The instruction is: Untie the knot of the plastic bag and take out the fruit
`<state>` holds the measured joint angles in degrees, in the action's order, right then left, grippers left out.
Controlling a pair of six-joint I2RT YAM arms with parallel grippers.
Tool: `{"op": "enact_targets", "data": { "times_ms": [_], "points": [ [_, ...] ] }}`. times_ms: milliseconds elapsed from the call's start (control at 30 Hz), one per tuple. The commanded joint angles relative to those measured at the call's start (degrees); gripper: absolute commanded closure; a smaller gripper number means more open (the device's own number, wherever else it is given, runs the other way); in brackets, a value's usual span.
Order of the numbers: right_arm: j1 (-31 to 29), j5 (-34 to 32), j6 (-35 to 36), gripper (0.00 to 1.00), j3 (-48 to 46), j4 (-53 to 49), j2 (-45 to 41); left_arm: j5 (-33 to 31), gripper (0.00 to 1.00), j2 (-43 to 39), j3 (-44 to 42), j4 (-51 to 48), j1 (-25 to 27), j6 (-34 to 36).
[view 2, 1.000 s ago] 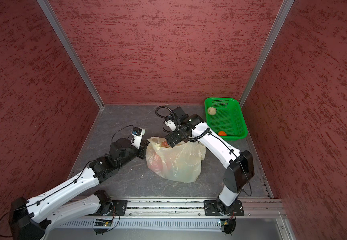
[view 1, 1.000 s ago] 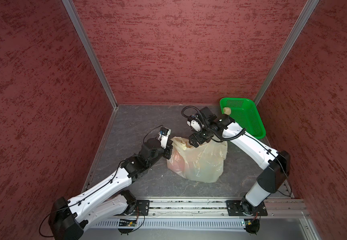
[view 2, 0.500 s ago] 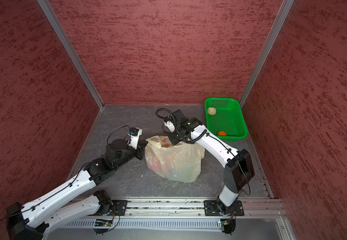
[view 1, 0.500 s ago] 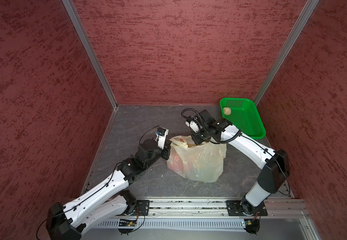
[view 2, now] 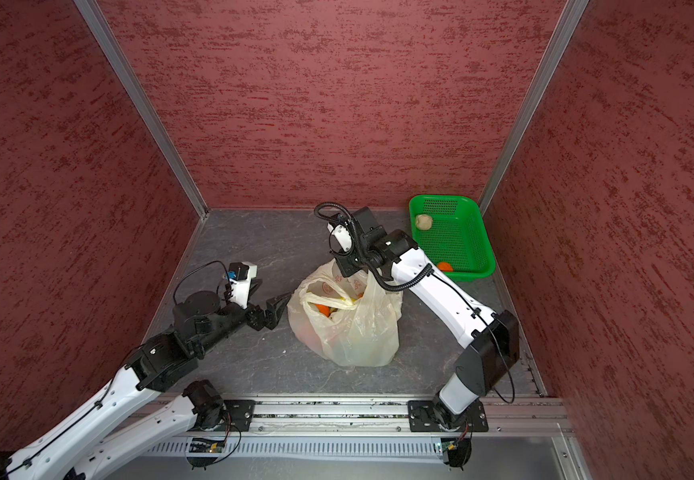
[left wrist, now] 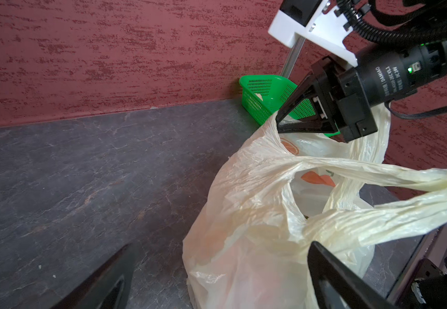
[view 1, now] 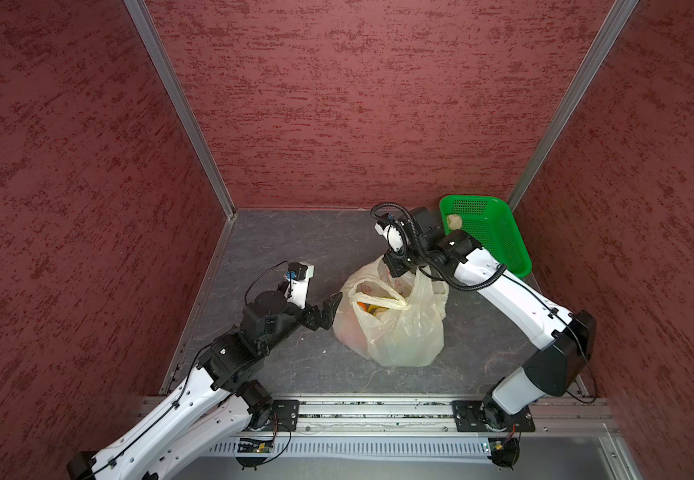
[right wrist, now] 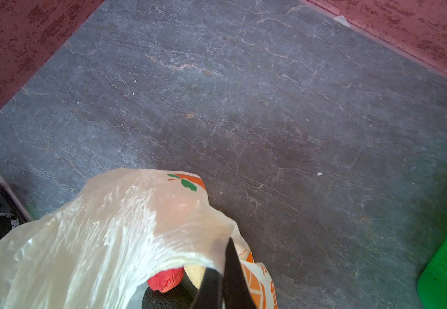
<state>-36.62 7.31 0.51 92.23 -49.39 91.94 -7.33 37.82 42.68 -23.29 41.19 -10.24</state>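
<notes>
The pale-yellow plastic bag (view 1: 395, 332) (view 2: 353, 336) stands mid-floor with its mouth gaping. No knot is in view; a loose handle loop (left wrist: 377, 171) lies across the opening. Fruit shows inside: orange and yellow pieces (view 1: 372, 308) (view 2: 323, 309) in both top views, and a red piece (right wrist: 166, 278), a dark avocado (right wrist: 160, 301) and a cream piece (right wrist: 194, 270) in the right wrist view. My right gripper (view 1: 397, 270) (right wrist: 227, 251) is shut on the bag's far rim. My left gripper (view 1: 328, 309) (left wrist: 217, 256) stands open just left of the bag, holding nothing.
A green mesh basket (view 1: 499, 237) (view 2: 467, 232) sits in the back right corner with a cream lumpy piece (view 2: 423, 221) and an orange (view 2: 445, 266) in it. Red walls close three sides; the metal rail (view 1: 378, 411) runs along the front.
My left gripper has let go of the bag's near rim and opened. My right gripper has closed on the far rim. The bag's mouth stands wider.
</notes>
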Motion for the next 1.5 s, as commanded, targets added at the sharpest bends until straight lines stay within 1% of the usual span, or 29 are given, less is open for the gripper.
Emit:
{"op": "enact_targets", "data": {
  "times_ms": [0, 167, 333, 400, 467, 500, 567, 667, 767, 800, 900, 1000, 1033, 1067, 1133, 1233, 1267, 1300, 1367, 1400, 1433, 1467],
  "points": [
    [-0.1, -0.2, -1.0, 1.0, 0.6, 2.2, -2.1, 1.6, 0.0, 2.8, 3.7, 0.2, -1.1, 0.7],
    [-0.1, 0.9, -2.1, 1.0, 0.9, 3.1, -2.6, 8.3, 0.0, 12.6, 8.5, 3.9, -1.6, -0.6],
    [-0.1, 1.6, -2.9, 1.0, 0.0, 4.1, -2.6, 18.9, 0.0, 20.1, 10.5, 9.8, -1.5, -1.4],
    [-0.1, 1.8, -3.2, 1.0, 0.0, 4.4, -2.5, 22.8, 0.0, 23.5, 11.1, 10.6, -1.3, -1.7],
    [-0.1, 1.9, -3.3, 1.0, 0.1, 4.7, -2.5, 24.6, 0.01, 27.0, 11.9, 9.9, -1.0, -1.4],
    [-0.1, 2.0, -3.3, 1.0, 0.3, 4.8, -2.6, 24.1, 0.01, 28.6, 12.1, 9.1, -0.7, -1.4],
    [-0.1, 2.3, -3.5, 1.0, 0.7, 4.9, -2.7, 19.6, 0.01, 31.7, 12.6, 6.7, -0.4, -1.8],
    [-0.1, 3.1, -3.7, 1.0, 0.8, 5.3, -3.2, 9.5, 0.0, 35.2, 12.7, 2.9, -0.5, -3.0],
    [-0.1, 3.1, -3.7, 1.0, 0.8, 5.4, -3.7, 0.8, 0.0, 38.2, 12.8, -1.5, -1.0, -3.8],
    [-0.1, 3.0, -3.7, 1.0, 0.8, 5.2, -3.7, -1.0, 0.04, 38.5, 12.5, -2.3, -1.2, -4.2],
    [-0.1, 2.8, -3.3, 1.0, 0.8, 5.0, -3.6, -4.5, 0.22, 36.3, 10.3, -2.7, -2.5, -6.5],
    [-0.1, 2.8, -3.0, 1.0, 0.6, 4.9, -3.5, -8.4, 0.51, 33.1, 8.3, -3.9, -4.3, -8.9],
    [-0.1, 2.7, -2.9, 1.0, 0.5, 5.0, -3.4, -9.7, 0.64, 32.3, 8.0, -5.1, -5.3, -10.0],
    [-0.1, 2.6, -2.9, 1.0, 0.4, 5.0, -3.4, -10.9, 0.7, 31.7, 7.8, -6.2, -6.2, -11.0],
    [-0.1, 2.4, -2.7, 1.0, 0.3, 4.9, -3.0, -12.8, 0.74, 29.9, 7.4, -8.1, -7.6, -12.4],
    [-0.1, 1.9, -2.5, 1.0, 0.5, 4.7, -2.3, -14.5, 0.75, 27.4, 7.2, -10.6, -9.0, -13.5],
    [-0.1, 1.9, -2.4, 1.0, 0.6, 4.7, -2.1, -13.9, 0.73, 26.9, 7.3, -11.0, -9.4, -13.1],
    [-0.1, 2.0, -2.3, 1.0, 0.8, 4.9, -1.8, -12.5, 0.65, 26.3, 7.3, -11.1, -9.5, -12.2],
    [-0.1, 2.5, -2.3, 1.0, 1.2, 5.1, -1.3, -8.0, 0.3, 24.4, 7.0, -9.3, -9.2, -10.3],
    [-0.1, 2.9, -2.3, 1.0, 1.5, 5.0, -1.0, -4.8, 0.15, 23.0, 6.6, -7.8, -9.1, -9.1],
    [-0.1, 3.1, -2.2, 1.0, 1.9, 4.8, -0.6, -2.5, 0.06, 21.2, 6.3, -6.5, -8.7, -8.3],
    [-0.1, 3.3, -2.2, 1.0, 2.2, 4.7, -0.2, -0.3, 0.0, 19.9, 6.0, -5.6, -8.5, -7.4]
  ]
}}
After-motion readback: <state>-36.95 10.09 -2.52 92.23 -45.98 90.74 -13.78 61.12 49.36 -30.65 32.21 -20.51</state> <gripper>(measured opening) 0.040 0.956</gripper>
